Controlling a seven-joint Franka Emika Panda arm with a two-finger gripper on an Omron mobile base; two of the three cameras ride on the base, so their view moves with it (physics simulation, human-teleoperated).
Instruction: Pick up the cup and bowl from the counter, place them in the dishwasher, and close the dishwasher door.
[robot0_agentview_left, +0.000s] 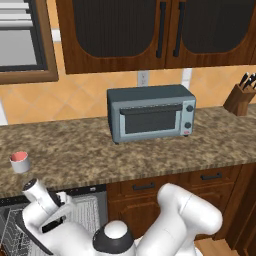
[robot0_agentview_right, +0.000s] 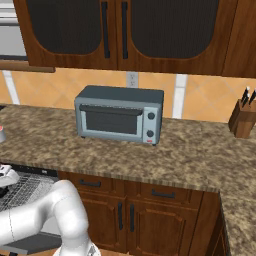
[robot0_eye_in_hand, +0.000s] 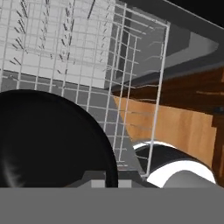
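1. The bowl (robot0_eye_in_hand: 52, 140), all black and round, sits close before the hand camera, low at the left of the hand view, over the white wire rack (robot0_eye_in_hand: 87, 57) of the dishwasher (robot0_agentview_left: 87, 210).
2. The gripper is closed almost fully; its fingertips show on either side of the bowl's rim in the hand view, and the bowl lies right at the fingers.
3. The cup (robot0_agentview_left: 20, 161), light grey with a pinkish-red inside, stands upright on the counter (robot0_agentview_left: 150, 150) near its front edge at the left end, above the open dishwasher; in the right base view a sliver of it (robot0_agentview_right: 1, 134) shows at the left edge of the picture.
4. The dishwasher's black control strip (robot0_agentview_left: 82, 190) runs just under the counter's front edge, with the wire rack drawn out below it.
5. The arm's white wrist (robot0_agentview_left: 42, 200) reaches down and left over the rack in the left base view.
6. A grey-blue toaster oven (robot0_agentview_left: 150, 119) stands toward the back edge of the counter, near its middle, well apart from the cup.
7. A wooden knife block (robot0_agentview_left: 241, 97) stands at the counter's right end by the wall.
8. Brown cabinet doors (robot0_agentview_right: 125, 215) and drawers fill the front below the counter to the right of the dishwasher.
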